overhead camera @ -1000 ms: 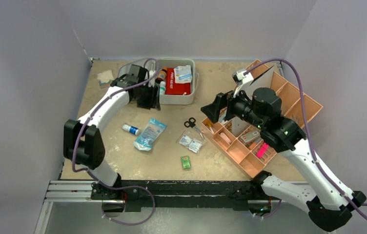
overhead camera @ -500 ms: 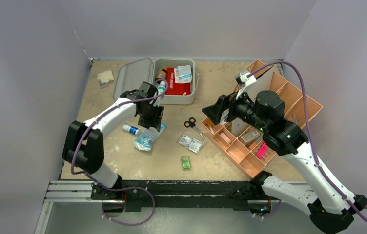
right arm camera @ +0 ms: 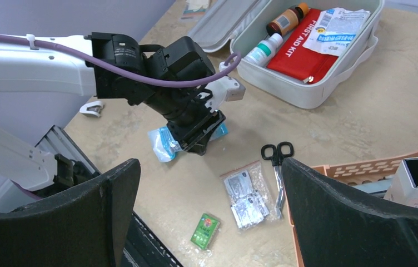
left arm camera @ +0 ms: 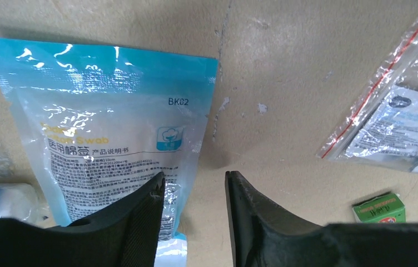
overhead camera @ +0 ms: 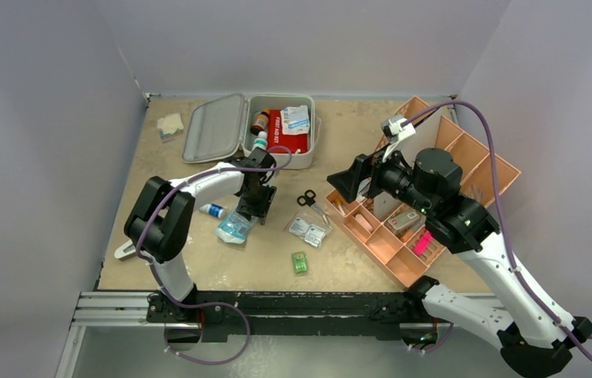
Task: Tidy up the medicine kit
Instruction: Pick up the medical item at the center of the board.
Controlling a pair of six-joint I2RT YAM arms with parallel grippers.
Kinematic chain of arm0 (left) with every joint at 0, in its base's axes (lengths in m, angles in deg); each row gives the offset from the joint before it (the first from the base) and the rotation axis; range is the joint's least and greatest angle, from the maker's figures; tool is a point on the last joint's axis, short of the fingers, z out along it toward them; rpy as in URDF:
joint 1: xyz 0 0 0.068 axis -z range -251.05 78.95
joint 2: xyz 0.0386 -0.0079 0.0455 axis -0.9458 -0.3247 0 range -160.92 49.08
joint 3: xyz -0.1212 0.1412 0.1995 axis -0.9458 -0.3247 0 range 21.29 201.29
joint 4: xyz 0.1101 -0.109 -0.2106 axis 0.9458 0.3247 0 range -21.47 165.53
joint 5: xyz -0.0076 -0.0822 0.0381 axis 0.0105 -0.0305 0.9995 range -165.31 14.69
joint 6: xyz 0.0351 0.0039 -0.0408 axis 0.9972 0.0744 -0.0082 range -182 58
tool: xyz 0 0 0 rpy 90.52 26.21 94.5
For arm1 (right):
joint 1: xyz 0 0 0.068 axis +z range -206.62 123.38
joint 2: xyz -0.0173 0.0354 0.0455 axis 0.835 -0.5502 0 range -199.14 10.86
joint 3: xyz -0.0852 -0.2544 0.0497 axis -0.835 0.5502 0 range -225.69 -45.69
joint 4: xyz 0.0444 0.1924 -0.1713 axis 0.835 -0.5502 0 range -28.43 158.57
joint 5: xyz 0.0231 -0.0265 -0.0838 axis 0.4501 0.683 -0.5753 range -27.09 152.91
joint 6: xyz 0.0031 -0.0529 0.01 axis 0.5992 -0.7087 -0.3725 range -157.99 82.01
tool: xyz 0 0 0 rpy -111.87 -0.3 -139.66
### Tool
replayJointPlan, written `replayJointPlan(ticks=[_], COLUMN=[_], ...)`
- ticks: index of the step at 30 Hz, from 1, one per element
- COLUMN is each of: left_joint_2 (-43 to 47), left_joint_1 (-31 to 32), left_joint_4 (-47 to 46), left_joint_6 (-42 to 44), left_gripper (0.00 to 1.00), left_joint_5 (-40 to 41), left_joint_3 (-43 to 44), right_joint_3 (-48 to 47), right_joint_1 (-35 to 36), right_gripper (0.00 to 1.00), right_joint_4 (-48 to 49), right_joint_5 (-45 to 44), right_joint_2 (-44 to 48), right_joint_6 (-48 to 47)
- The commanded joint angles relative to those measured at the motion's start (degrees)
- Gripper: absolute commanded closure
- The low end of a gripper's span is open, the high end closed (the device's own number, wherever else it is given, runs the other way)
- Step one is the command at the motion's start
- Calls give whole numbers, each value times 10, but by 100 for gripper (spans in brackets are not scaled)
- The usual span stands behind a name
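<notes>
Open medicine kit [overhead camera: 289,161], lid [overhead camera: 214,127] flat beside it, holds red first-aid pouch [overhead camera: 285,134], amber bottle [overhead camera: 260,122], white bottle [overhead camera: 260,142] w/ teal cap and white-blue packet [overhead camera: 296,120]; orange tray [overhead camera: 490,169] under R arm holds a pink item [overhead camera: 423,242] + small bits I can't make out. L gripper [left arm camera: 194,177] sits low at edge of cotton-swab pouch [left arm camera: 112,122], jaws part spread, nothing btwn them; medicine kit lies just beyond it, not touching. R gripper [right arm camera: 209,165] spread wide, empty, medicine kit ahead of it, well apart.

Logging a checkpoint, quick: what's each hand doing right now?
Left hand: open, holding nothing, fingers just above the cotton swab pack.
Right hand: wide open, empty.
</notes>
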Motion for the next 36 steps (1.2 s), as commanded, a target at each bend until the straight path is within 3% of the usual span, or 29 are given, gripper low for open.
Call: replayJointPlan(ticks=[1,15,24,29,36], left_joint_2=[-6,16,-10,-16,7], left_joint_1=[4,47,60,69,103], left_joint_4=[-21,-3,23,23,60], left_joint_6=[-13,-18,-27,-28,-33], left_gripper=[59,49,52,64,100], left_joint_5=[32,184,266,287,294], left_joint_3=[-5,-1,-5,-1,42], right_joint_3=[0,4,5,5,6], right_joint_1=[2,3,2,3,2], right_gripper=[1,1,1,1,1], right_joint_4=[12,17,21,19,19], right_joint_5=[3,7,12,14,14], right_joint_2=[12,11,9,11,11], right_joint_6=[0,-2,-2,-1,-3])
